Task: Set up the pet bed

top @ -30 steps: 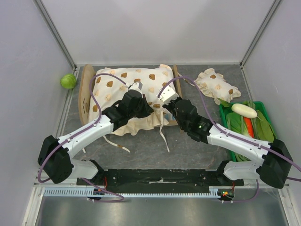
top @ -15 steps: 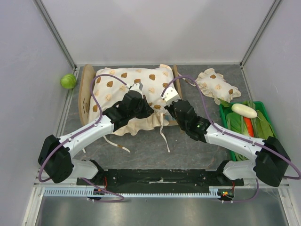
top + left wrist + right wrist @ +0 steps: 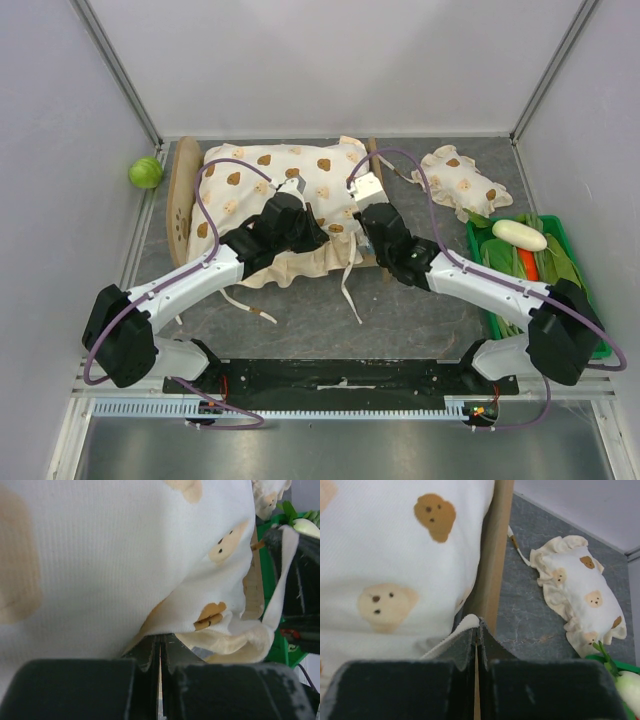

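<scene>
Two grippers, cushion-fitting step
Top: light-wood pet bed (image 3: pixel 180 200) far-centre, under cream bear-print cushion (image 3: pixel 300 165). Left wrist: left gripper (image 3: pixel 160 647) pinched on cushion hem. Right wrist: right gripper (image 3: pixel 476 630) clamps cream tie strip (image 3: pixel 447 637) beside bed rail; next, letting go of it

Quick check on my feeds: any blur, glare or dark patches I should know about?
Top external: evenly lit, sharp, no glare. Left wrist: cushion fills the frame close up, its left part blurred. Right wrist: cushion slightly soft, frilled pillow sharper. Both wrist views: own fingers dark along the bottom.
</scene>
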